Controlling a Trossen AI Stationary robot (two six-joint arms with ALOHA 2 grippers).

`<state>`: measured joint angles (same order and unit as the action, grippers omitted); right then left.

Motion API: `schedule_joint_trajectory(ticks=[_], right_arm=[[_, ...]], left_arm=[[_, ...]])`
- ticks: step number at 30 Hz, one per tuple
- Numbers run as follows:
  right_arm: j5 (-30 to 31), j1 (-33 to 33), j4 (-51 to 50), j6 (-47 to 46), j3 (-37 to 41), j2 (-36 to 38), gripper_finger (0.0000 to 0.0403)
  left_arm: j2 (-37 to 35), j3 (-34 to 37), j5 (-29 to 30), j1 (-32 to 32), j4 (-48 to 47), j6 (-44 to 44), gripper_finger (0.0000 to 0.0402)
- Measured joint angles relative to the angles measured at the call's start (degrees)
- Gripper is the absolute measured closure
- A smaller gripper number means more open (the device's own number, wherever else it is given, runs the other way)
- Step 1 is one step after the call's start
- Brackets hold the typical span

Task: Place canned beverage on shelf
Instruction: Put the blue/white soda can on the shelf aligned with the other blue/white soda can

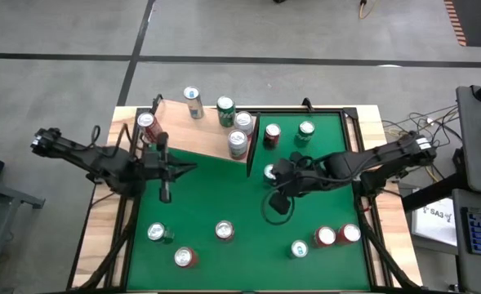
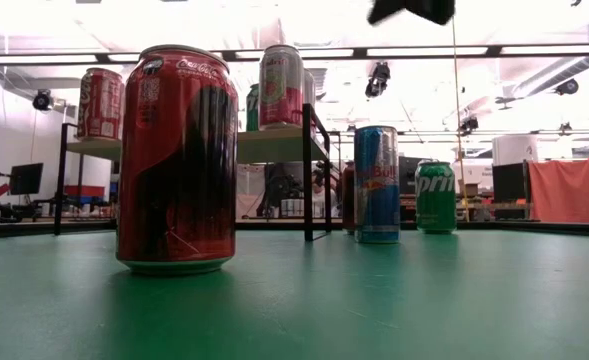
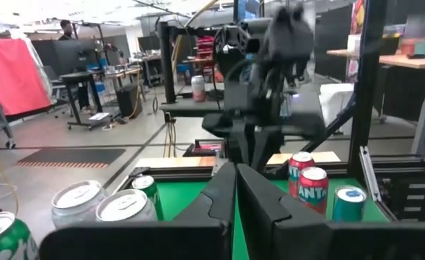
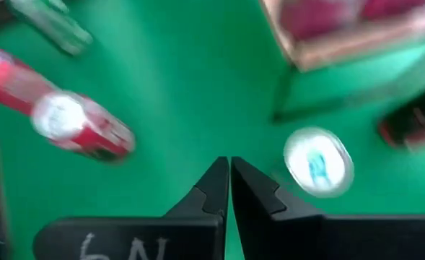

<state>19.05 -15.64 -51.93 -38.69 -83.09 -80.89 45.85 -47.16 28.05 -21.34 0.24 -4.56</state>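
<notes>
Both dark arms are reaching in over the counter (image 1: 224,204) from opposite sides, bent at the elbow and pointing toward each other. The left pincer (image 1: 189,169) is sitting with its two fingers pressed together, holding nothing, its wrist level and aimed toward the middle. The right pincer (image 1: 271,175) is hanging with its wrist tipped downward, its fingers (image 4: 213,189) also meeting tip to tip and gripping nothing.
</notes>
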Motion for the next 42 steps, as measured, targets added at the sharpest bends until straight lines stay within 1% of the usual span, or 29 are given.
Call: schedule_joint_trajectory(ticks=[5,7,16,20,24,30,35,39,42], right_arm=[[0.06,0.67,-11.10,-6.58,0.00,-1.03,0.0394],[0.46,1.11,-13.22,-8.22,0.00,-1.27,0.0394],[1.07,2.02,-11.77,-5.04,0.00,-3.07,0.0391],[1.06,2.83,-11.62,-5.01,0.00,-4.59,0.0368],[0.41,3.61,-11.86,-5.75,0.00,-5.64,0.0317],[0.49,5.13,-11.97,-7.31,0.00,-6.39,0.0201],[3.08,6.88,-11.44,-7.37,0.00,-6.84,0.0111],[3.06,8.28,-10.85,-7.19,0.00,-8.14,0.0065],[2.99,8.86,-10.70,-6.58,0.00,-9.54,0.0046]], left_arm=[[-1.88,-0.07,0.00,0.00,-0.34,-1.36,0.0402],[-2.48,-0.07,0.00,0.00,-0.42,-1.71,0.0402],[-3.59,-0.07,0.00,0.00,-0.74,-3.61,0.0402],[-3.40,-0.07,0.00,0.00,-1.03,-3.74,0.0402],[-3.33,-0.07,0.01,0.00,-1.37,-3.75,0.0402],[-3.29,-0.07,0.02,0.00,-1.73,-3.95,0.0402],[-3.20,-0.07,0.02,0.00,-1.73,-4.40,0.0402],[-3.20,-0.07,0.04,0.00,-1.71,-5.10,0.0402],[-3.20,-0.07,0.07,0.00,-1.68,-5.44,0.0402]])
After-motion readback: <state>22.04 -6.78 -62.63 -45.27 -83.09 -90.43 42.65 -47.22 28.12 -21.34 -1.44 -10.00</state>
